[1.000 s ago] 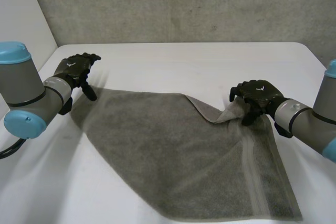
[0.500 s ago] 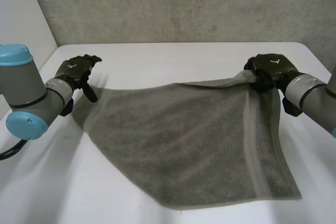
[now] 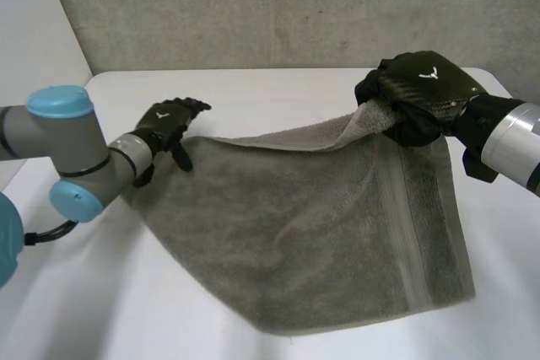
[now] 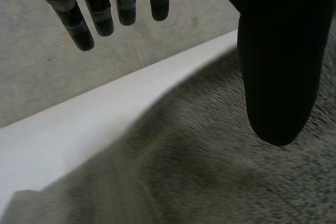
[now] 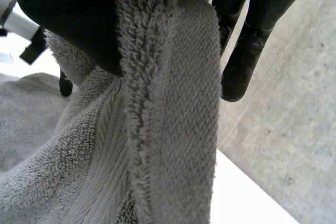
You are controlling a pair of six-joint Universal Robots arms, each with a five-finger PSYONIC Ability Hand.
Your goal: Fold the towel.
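Towel corner hangs pinched in the raised right hand for folding, while the left hand, fingers straight, moves above the towel's edge near the other corner.

One towel, one table, two hands

A white table takes up the lower part of the head view. Its surface is smooth and matte, and its far right corner is rounded. Directly behind its far edge stands a grey concrete wall, rough and mottled, with small dark specks and pits. At the far left corner a plain white panel meets the concrete along a slanting seam. The light is soft and even, with the brightest patch on the surface near the far left corner. In both wrist views the white surface shows against the same grey concrete.
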